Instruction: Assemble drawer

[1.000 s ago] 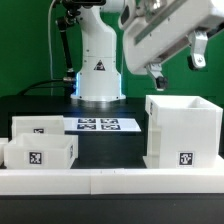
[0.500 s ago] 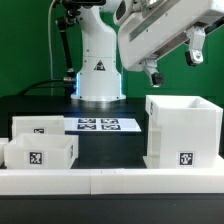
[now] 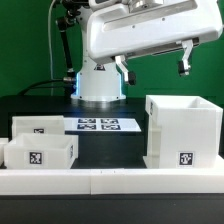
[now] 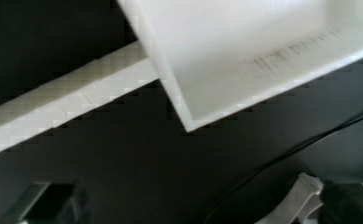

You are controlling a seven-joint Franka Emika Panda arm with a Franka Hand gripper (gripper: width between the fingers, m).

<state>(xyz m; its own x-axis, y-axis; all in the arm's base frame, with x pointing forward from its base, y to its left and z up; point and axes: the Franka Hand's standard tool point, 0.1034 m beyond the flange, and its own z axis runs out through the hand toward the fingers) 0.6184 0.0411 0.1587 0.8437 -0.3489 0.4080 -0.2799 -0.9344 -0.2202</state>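
Note:
The drawer's tall white shell (image 3: 182,130) stands on the exterior view's right, open at the top, with a tag low on its front. Two shallow white trays stand on the left, one behind (image 3: 42,124) and one in front (image 3: 38,153), each with a tag. My gripper (image 3: 155,68) hangs high above the table, over the space between the trays and the shell. It is open, holds nothing and touches nothing. In the wrist view the gripper (image 4: 178,200) shows dark fingertips (image 4: 45,200) over the black table. A drawer part can be made out there.
The marker board (image 3: 107,125) lies flat between the robot base (image 3: 100,82) and the parts. A drawer part shows blurred in the wrist view as a white panel (image 4: 249,55), beside a pale strip (image 4: 62,100). The low white border rail (image 3: 110,180) runs along the front.
The hand has swung from a tilted pose on the exterior view's right to another tilted one further left. Its fingers now point down at a slant. The drawer parts have not moved.

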